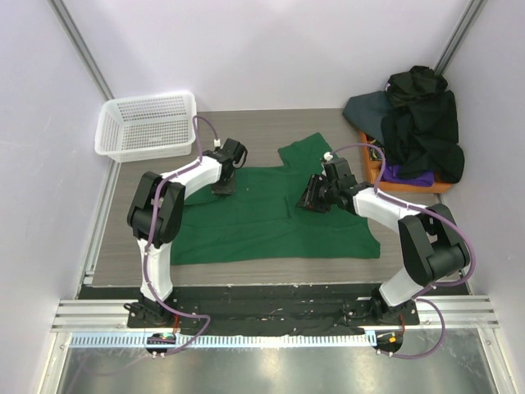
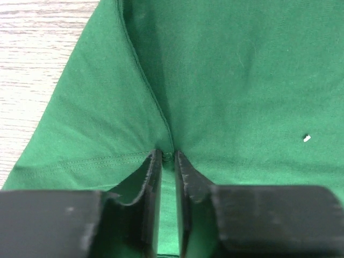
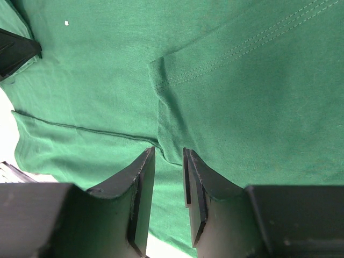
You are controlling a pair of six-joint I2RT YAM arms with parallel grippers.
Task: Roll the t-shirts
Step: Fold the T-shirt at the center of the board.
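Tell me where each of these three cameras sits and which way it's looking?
Top external: above and behind the arms, looking down at the green t-shirt; both arms show.
Left wrist: on the left arm, facing down; left gripper pinches a shirt fold.
Right wrist: likewise; right gripper straddles a fabric edge.
All three share the green shirt.

White arm links (image 1: 190, 175), black joints, purple cables (image 1: 203, 131); black wedge-shaped end effector fingers (image 2: 148, 177).

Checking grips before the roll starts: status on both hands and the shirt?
Left hand pinching a ridge of the green shirt. Right hand open, straddling a folded edge. Shirt spread flat on the table; nothing in the way.
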